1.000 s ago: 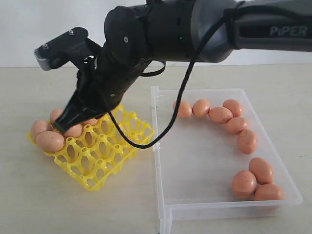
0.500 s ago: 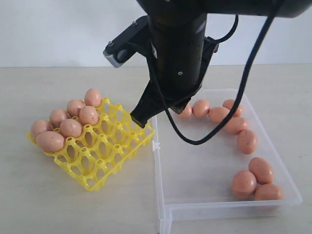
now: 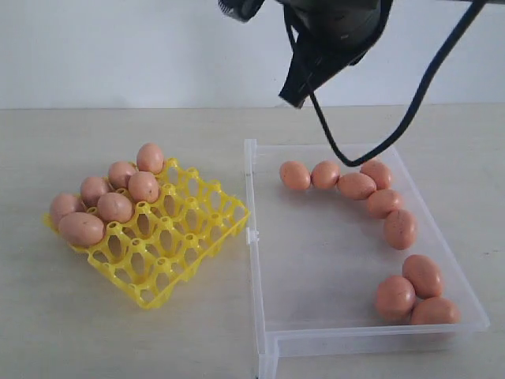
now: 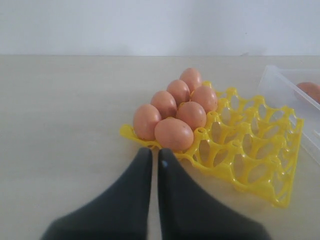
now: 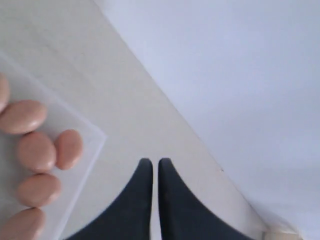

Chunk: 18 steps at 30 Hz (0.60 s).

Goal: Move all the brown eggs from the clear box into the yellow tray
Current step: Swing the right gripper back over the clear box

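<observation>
Tabletop [image 3: 118, 332] is pale beige and matte, bare apart from the two containers. A plain white wall [image 3: 118, 47] stands behind it, meeting the table along a straight horizontal line. Lighting is even and the shadows are soft. The yellow tray [image 3: 181, 253] lies on the left side of the table, turned at an angle, with one corner just beside the left wall of the clear box [image 3: 316, 268]. Seven brown eggs [image 3: 115, 207] are seated in the tray, all bunched in the cups along its far-left side; the other cups show the table through the lattice. The clear box sits flat on the right, a long side running away from the camera. It holds nine eggs in a loose arc: six curve from the far wall down the right side, and three are clustered at the near right corner. The middle and left of the box floor are bare. The right gripper [image 5: 151, 162] hangs high over the table past the far edge of the box, fingers pressed together with nothing between them. A black cable [image 3: 347, 163] loops down from that arm above the far wall of the box. The left gripper [image 4: 151, 152] is held well above the table and points at the egg-filled corner of the tray, just short of it. Its fingers are drawn together to a thin slit and hold nothing.
</observation>
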Tool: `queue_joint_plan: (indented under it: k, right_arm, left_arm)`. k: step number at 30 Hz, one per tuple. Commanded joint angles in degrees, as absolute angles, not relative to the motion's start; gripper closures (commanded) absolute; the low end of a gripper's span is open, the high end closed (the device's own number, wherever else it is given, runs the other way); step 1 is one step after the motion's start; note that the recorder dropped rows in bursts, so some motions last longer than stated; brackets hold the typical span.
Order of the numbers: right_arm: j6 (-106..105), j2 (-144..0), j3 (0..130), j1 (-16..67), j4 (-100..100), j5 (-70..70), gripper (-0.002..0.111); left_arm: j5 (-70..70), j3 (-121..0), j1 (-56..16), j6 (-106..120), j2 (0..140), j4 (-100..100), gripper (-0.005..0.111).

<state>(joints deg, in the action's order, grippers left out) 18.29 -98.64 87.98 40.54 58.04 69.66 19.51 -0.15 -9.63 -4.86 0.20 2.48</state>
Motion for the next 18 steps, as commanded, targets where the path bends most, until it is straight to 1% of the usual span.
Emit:
queue_joint_plan:
  k: [1,5,8,10,13,18]
  right_arm:
    - [18.46,-97.74,88.04,32.56,55.54,69.96,0.109]
    - [11.54,-97.86,88.04,20.32,33.32,69.96,0.109]
    - [-2.16,-98.0,88.04,10.97,11.79,69.96,0.109]
    - [-8.61,-98.11,88.04,7.01,0.94,69.96,0.109]
    - [-9.16,-98.11,88.04,4.65,-7.68,69.96,0.109]
    - [-9.58,-98.11,88.04,4.65,-10.78,69.96,0.109]
  left_arm:
    - [19.34,0.0,-9.89,-4.93,0.0,2.33,0.103]
    - [19.34,0.0,-9.89,-4.93,0.0,2.33,0.103]
    - [19.34,0.0,-9.89,-4.93,0.0,2.33,0.103]
    - [19.34,0.0,-9.89,-4.93,0.0,2.33,0.103]
    - [19.34,0.0,-9.89,-4.93,0.0,2.33,0.103]
    - [19.34,0.0,-9.89,-4.93,0.0,2.33,0.103]
